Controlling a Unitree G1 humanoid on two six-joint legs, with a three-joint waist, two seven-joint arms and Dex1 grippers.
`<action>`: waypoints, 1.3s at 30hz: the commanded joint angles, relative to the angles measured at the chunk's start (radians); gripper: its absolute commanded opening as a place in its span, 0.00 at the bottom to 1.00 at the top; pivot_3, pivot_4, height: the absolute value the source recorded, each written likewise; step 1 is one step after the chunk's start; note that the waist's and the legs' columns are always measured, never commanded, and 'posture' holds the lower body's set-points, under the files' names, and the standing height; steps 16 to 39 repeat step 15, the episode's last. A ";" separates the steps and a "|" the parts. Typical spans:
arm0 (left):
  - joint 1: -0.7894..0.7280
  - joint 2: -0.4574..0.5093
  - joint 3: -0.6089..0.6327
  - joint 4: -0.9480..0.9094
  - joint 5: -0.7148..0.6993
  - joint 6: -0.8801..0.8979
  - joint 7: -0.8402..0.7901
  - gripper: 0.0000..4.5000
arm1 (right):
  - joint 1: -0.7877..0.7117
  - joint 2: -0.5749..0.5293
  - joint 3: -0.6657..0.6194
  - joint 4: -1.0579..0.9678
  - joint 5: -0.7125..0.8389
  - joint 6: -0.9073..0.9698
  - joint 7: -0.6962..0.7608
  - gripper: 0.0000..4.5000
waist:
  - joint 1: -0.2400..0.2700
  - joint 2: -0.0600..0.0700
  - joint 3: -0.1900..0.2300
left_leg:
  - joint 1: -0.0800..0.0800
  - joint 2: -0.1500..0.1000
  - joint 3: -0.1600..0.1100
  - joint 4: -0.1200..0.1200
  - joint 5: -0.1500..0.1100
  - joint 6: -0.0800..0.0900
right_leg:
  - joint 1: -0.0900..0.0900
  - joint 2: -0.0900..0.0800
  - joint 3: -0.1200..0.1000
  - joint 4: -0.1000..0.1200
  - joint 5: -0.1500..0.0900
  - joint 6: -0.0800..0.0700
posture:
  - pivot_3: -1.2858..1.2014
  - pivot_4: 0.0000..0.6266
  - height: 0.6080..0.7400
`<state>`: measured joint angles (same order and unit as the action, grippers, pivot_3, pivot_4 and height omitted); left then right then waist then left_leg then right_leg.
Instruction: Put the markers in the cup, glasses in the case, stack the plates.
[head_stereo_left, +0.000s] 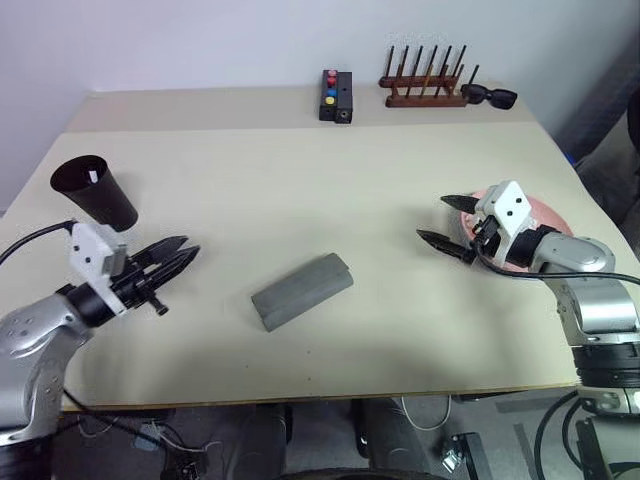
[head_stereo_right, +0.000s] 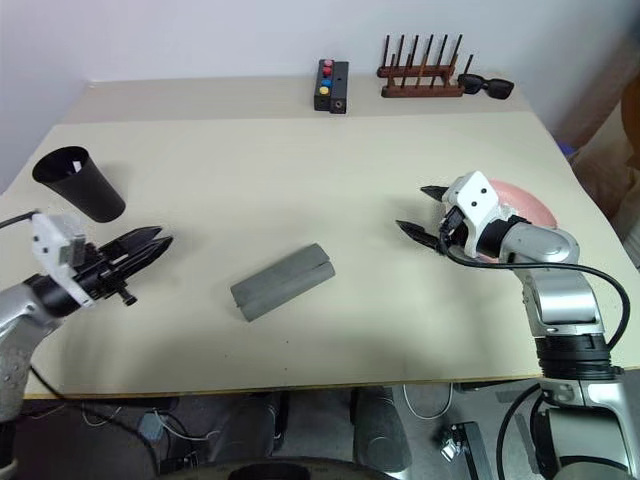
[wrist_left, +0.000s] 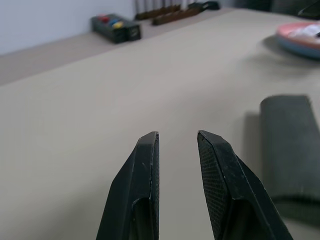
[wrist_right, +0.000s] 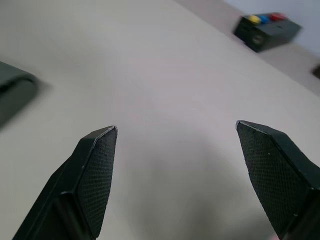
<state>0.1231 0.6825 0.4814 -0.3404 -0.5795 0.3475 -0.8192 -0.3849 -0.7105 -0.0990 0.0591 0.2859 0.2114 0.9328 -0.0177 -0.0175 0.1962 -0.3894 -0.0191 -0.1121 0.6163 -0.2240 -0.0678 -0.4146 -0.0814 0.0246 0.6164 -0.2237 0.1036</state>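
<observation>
The dark cup (head_stereo_left: 93, 190) stands at the table's left, and a small white end shows just inside its rim; the markers are otherwise hidden. My left gripper (head_stereo_left: 192, 247) hovers to the cup's right, its fingers (wrist_left: 145, 170) a narrow gap apart with nothing between them. The grey case (head_stereo_left: 302, 290) lies shut mid-table. The glasses are at the far edge. At the right, the pink plate (head_stereo_left: 552, 215) sits on a bluish rim (wrist_left: 300, 49). Over the left side of the plates my right gripper (head_stereo_left: 433, 219) stands wide open and empty, pointing toward the case.
Along the far edge stand a black box (head_stereo_left: 336, 95) with coloured buttons, a wooden peg rack (head_stereo_left: 425, 82) and black sunglasses (head_stereo_left: 490, 96). The table's front edge (head_stereo_left: 330, 392) runs just below both arms.
</observation>
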 joint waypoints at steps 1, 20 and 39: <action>0.061 -0.008 0.075 -0.046 -0.001 -0.008 0.036 0.26 | -0.015 0.003 -0.010 0.025 0.030 -0.022 0.042 0.86 | 0.002 0.000 0.000 | 0.000 0.000 0.000 0.000 0.000 0.000 | 0.000 0.000 0.000 0.000 0.000 0.000 | 0.52 0.24 1.00; 0.106 -0.045 0.030 -0.060 0.019 -0.021 0.094 0.26 | -0.069 0.049 0.023 0.131 0.003 -0.075 0.054 0.86 | 0.001 0.000 0.000 | 0.000 0.000 0.000 0.000 0.000 0.000 | 0.000 0.000 0.000 -0.001 0.000 0.000 | 0.52 0.24 1.00; 0.106 -0.045 0.030 -0.060 0.019 -0.021 0.094 0.26 | -0.069 0.049 0.023 0.131 0.003 -0.075 0.054 0.86 | 0.001 0.000 0.000 | 0.000 0.000 0.000 0.000 0.000 0.000 | 0.000 0.000 0.000 -0.001 0.000 0.000 | 0.52 0.24 1.00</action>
